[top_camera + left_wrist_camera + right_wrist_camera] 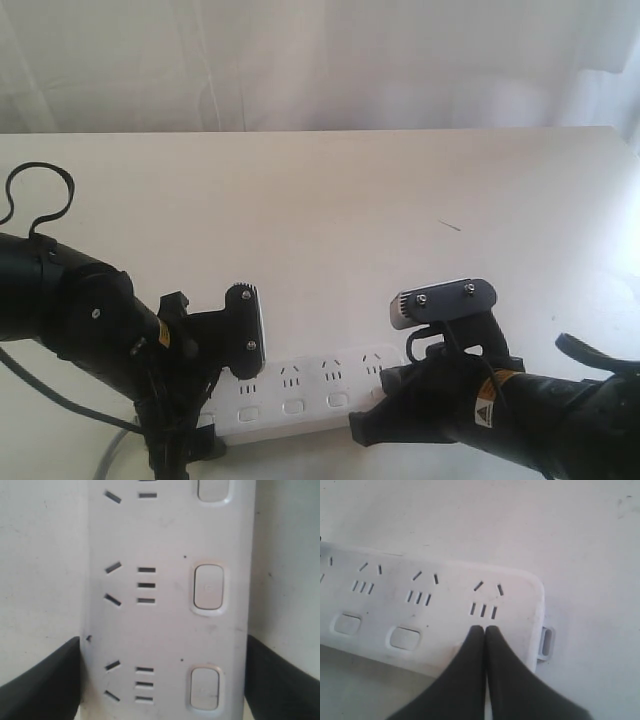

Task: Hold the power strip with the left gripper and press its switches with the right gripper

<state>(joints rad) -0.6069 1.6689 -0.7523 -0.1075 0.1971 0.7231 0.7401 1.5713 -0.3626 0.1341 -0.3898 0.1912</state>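
Hold ok — power strip (165,610) clamped across its width by left gripper (162,680); right gripper (484,630) pinched closed, tips at the right end — press straight down, then step left along switches (405,637).

White power strip (300,395) lies flat at the lower middle of the frame, switches (293,407) in a row. The left hand (162,680) clamps its sides, and the right hand (484,630) touches its end with closed tips.

Black cylindrical left arm (80,310): yellow sticker (163,336), black two-screw finger pad (245,327), looped black cable (36,196). Black right arm (545,412): orange-and-white warning label (487,409), silver-grey two-screw pad (443,297).
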